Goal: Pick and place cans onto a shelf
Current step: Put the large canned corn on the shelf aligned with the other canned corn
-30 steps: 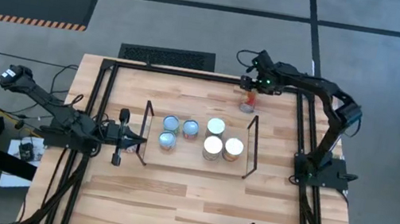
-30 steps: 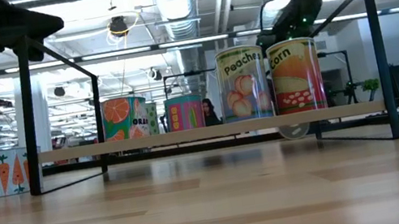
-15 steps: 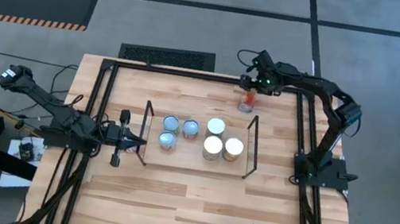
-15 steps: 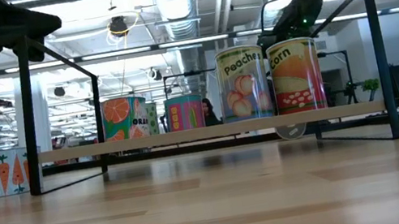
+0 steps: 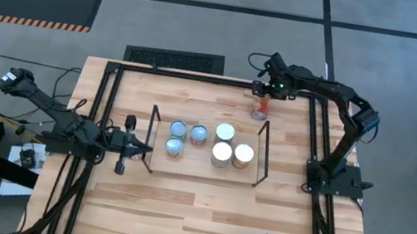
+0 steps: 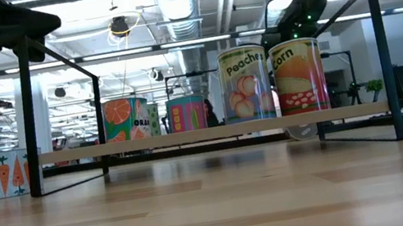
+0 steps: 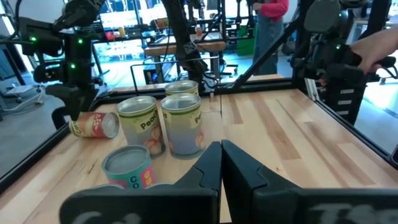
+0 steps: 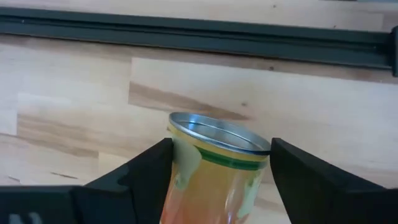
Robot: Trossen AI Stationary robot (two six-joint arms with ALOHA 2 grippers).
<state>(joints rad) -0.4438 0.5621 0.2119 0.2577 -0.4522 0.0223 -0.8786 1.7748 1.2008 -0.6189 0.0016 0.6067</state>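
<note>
- High view: low black-wire shelf (image 5: 152, 137) with a light wood deck stands mid-table, carrying six upright metal cans: three smaller ones with silver-blue tops (image 5: 179, 129) to its left half, three wider ones with whitish tops (image 5: 225, 132) to its right half. A seventh can, the orange-and-red labelled can (image 5: 261, 109), sits on the light wood table (image 5: 176, 213) beyond the shelf, near the far black frame rail. Right gripper (image 5: 264, 92) is over that can. Left gripper (image 5: 139, 148) rests just beside the shelf's left end, fingers pressed together, holding nothing
- Low view: the shelf deck bears a "Peaches" can (image 6: 246, 84) and a corn can (image 6: 298, 77) side by side, with an orange-labelled can (image 6: 125, 119) and a pink-striped can (image 6: 186, 113) further left. A carrot-labelled can (image 6: 7, 173) stands on the table outside the shelf's left upright. A pale can end (image 6: 301, 130) shows below the deck, behind the corn can
- Left wrist view: own dark fingers (image 7: 208, 168) meet tip to tip, empty. Beyond the shelved cans the labelled can (image 7: 94, 125) lies tilted on the wood under the other arm
- Right wrist view: wide-spread fingers (image 8: 146, 171) flank the silver-rimmed can (image 8: 214, 171), one each side; whether the pads touch it cannot be told
</note>
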